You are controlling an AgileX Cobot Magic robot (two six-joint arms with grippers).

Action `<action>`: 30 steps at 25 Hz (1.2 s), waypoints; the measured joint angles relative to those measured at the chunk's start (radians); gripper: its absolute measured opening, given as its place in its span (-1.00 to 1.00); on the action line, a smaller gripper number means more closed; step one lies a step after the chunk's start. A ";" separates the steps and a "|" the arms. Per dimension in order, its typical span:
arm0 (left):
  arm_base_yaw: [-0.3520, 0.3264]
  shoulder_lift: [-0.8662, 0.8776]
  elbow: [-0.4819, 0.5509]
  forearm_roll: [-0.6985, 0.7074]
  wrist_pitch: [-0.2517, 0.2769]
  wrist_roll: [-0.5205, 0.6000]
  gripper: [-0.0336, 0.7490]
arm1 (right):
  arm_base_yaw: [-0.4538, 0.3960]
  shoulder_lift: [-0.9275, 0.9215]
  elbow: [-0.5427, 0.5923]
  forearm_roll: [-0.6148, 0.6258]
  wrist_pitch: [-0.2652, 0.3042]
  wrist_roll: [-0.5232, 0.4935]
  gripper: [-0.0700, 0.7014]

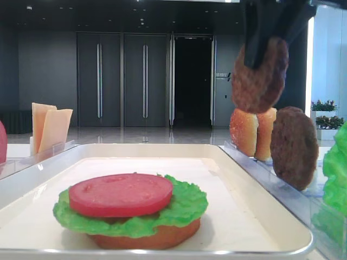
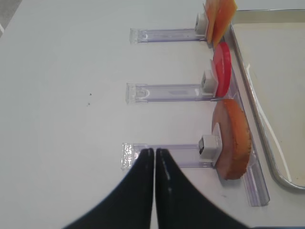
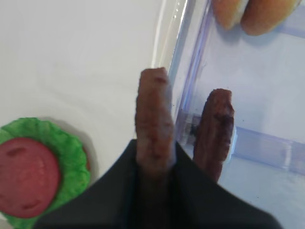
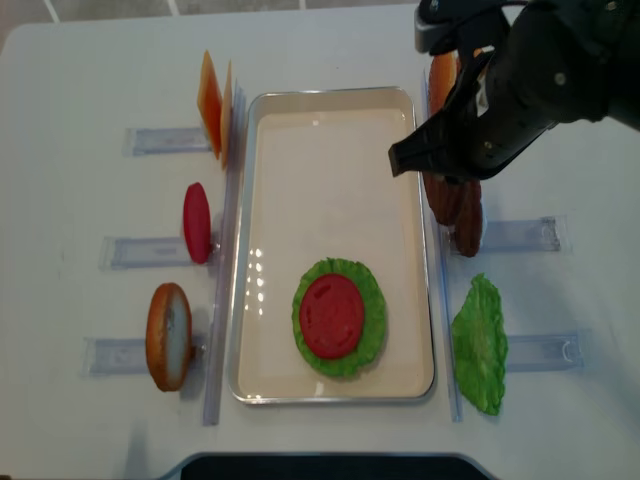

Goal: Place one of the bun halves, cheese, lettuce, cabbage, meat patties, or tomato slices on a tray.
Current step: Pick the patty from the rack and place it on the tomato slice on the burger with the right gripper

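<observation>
My right gripper (image 3: 153, 148) is shut on a dark-brown meat patty (image 3: 152, 114), held on edge in the air above the right rim of the cream-white tray (image 4: 330, 130). The second patty (image 3: 215, 131) stands in the clear rack just right of it. On the tray lies a stack: a bun base (image 1: 146, 236), green lettuce (image 1: 187, 208) and a red tomato slice (image 1: 120, 193) on top. My left gripper (image 2: 155, 151) is shut and empty over a clear rack strip, left of a standing bun half (image 2: 233, 138).
Left of the tray stand cheese slices (image 4: 212, 100), another tomato slice (image 4: 197, 222) and the bun half (image 4: 168, 335) in clear racks. On the right are two bun halves (image 1: 252, 132) and a lettuce leaf (image 4: 480, 345).
</observation>
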 joint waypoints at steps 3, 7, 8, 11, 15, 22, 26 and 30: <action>0.000 0.000 0.000 0.000 0.000 0.000 -0.91 | 0.000 -0.088 0.000 0.061 0.004 -0.013 -0.49; 0.000 0.000 0.000 0.000 0.000 0.000 -0.91 | 0.000 -0.153 0.008 0.250 0.006 -0.123 -0.49; 0.000 0.000 0.000 0.000 0.000 0.000 -0.91 | 0.000 -0.160 0.017 0.301 0.001 -0.159 -0.49; 0.000 0.000 0.000 0.000 0.000 0.000 -0.91 | 0.000 -0.163 0.066 0.476 -0.037 -0.281 -0.49; 0.000 0.000 0.000 0.000 0.000 0.000 -0.91 | 0.000 -0.161 0.171 0.700 -0.141 -0.463 -0.49; 0.000 0.000 0.000 0.000 0.000 0.000 -0.91 | 0.000 -0.073 0.284 1.157 -0.215 -0.892 -0.49; 0.000 0.000 0.000 0.000 0.000 0.000 -0.91 | 0.000 0.011 0.284 1.317 -0.215 -1.040 -0.49; 0.000 0.000 0.000 0.000 0.000 0.000 -0.91 | 0.000 0.094 0.289 1.394 -0.174 -1.137 -0.49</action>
